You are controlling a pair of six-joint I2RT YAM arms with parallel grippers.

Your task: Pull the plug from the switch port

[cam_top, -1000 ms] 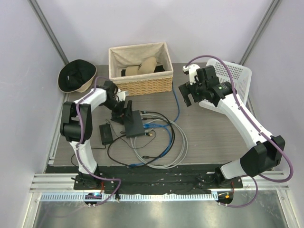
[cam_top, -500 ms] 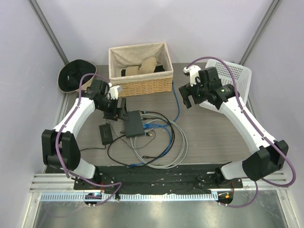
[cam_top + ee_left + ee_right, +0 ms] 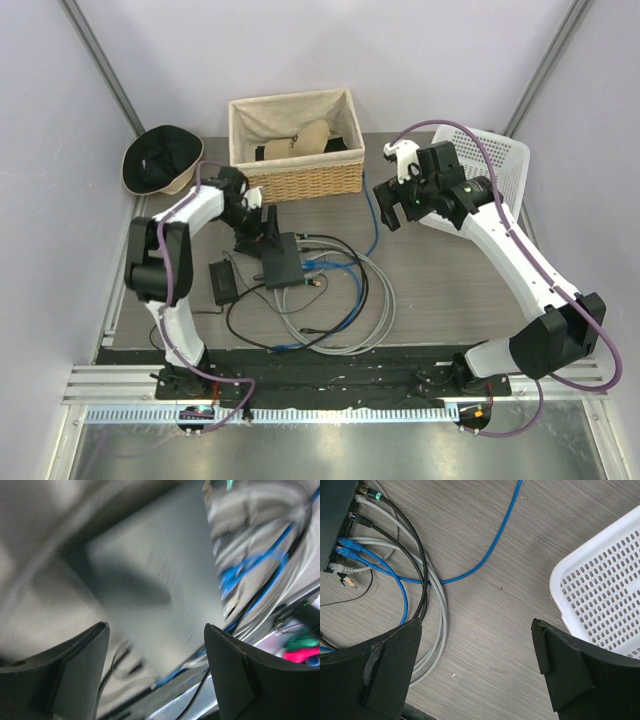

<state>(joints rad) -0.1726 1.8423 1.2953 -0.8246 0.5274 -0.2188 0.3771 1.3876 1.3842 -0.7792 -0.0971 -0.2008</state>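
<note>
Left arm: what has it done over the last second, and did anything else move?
The left claw drew back to the left off the switch, then returned over its far end, open and empty. The right claw stayed open in the air; switch, cables and plugs unchanged.

No text, label, brand or number can be read anywhere.
</note>
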